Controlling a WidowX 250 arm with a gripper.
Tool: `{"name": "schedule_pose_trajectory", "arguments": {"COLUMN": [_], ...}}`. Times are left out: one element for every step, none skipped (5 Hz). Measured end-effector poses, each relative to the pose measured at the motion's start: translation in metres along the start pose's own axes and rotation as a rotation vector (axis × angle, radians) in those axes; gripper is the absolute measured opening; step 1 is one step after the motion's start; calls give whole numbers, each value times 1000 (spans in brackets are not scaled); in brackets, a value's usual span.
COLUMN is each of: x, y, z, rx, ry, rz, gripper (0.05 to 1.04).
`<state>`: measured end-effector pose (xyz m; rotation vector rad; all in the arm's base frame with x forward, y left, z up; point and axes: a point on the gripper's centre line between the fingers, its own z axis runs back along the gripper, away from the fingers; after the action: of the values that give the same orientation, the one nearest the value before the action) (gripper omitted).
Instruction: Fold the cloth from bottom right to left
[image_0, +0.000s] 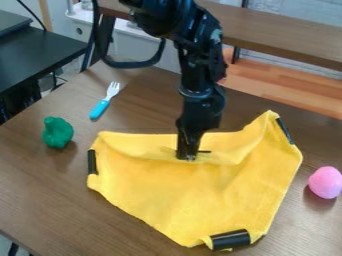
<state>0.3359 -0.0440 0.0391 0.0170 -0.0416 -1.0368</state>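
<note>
One yellow cloth (187, 195) lies spread and rumpled across the middle of my brown worktop (60, 200) in the camera view, with black pieces at its left edge, upper right corner and bottom. I have the gripper (190, 157) pointing down at the cloth's upper part, among its creases; I can't tell from here whether the jaws are apart or together. Left of the cloth I see a green object (58, 132), and behind it a blue-handled fork (105, 101). A pink, egg-shaped object (325, 182) sits to the right.
</note>
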Motion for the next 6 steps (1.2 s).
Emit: {"name": "schedule_pose_trajectory", "arguments": {"x": [4,6,10,16,17,16], "y": [-28,-46,-67,-90,-102,-104], "z": [-1,-3,-10,-16,-20,-19], "rx": [-20,-34,-44,-38,-41,-50], "ry": [16,37,76,114,163,183], "rz": [5,5,5,-9,8,14], "gripper": [55,55,55,69,231,471]}}
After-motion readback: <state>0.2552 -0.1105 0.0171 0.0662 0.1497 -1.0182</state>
